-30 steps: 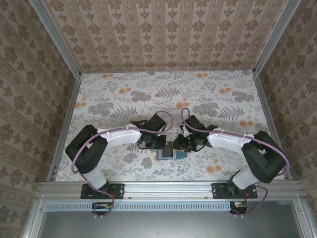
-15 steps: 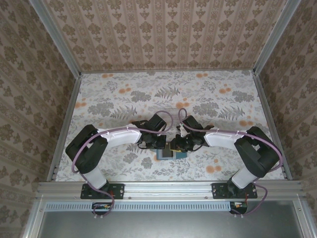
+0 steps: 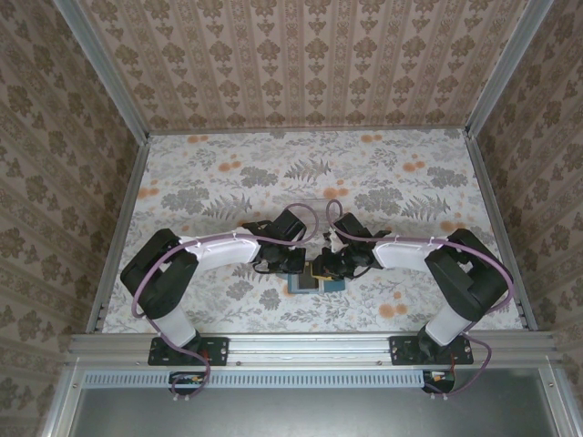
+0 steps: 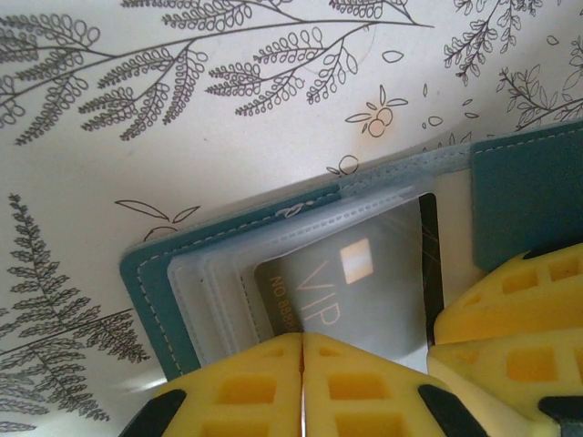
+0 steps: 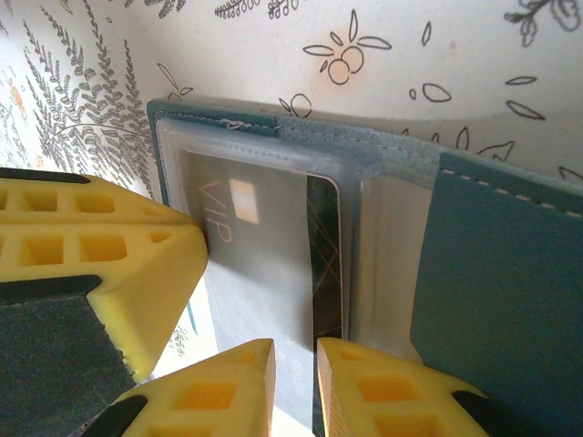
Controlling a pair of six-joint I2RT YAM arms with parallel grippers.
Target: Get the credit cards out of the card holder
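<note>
The teal card holder (image 3: 310,284) lies open on the floral table near its front edge, between both grippers. Frosted clear sleeves cover its left panel (image 4: 146,273), and its right panel (image 5: 501,273) is plain teal. A dark credit card (image 4: 364,291) lettered "VIP" sits in the sleeves (image 5: 264,237), its dark right edge bare. My left gripper (image 3: 296,266) is shut, its yellow tips (image 4: 302,339) resting on the sleeves at the card's near edge. My right gripper (image 3: 326,269) hovers at the card's bare edge, jaws (image 5: 294,350) a narrow gap apart.
A faint clear tray (image 3: 314,205) lies just behind the grippers. Patterned walls close in the table on three sides, and a metal rail (image 3: 310,344) runs along the near edge. The two grippers' fingers (image 4: 510,309) almost touch over the holder.
The right arm has drawn in to the left, bringing its gripper a little further over the holder. The left arm and the holder have not moved.
</note>
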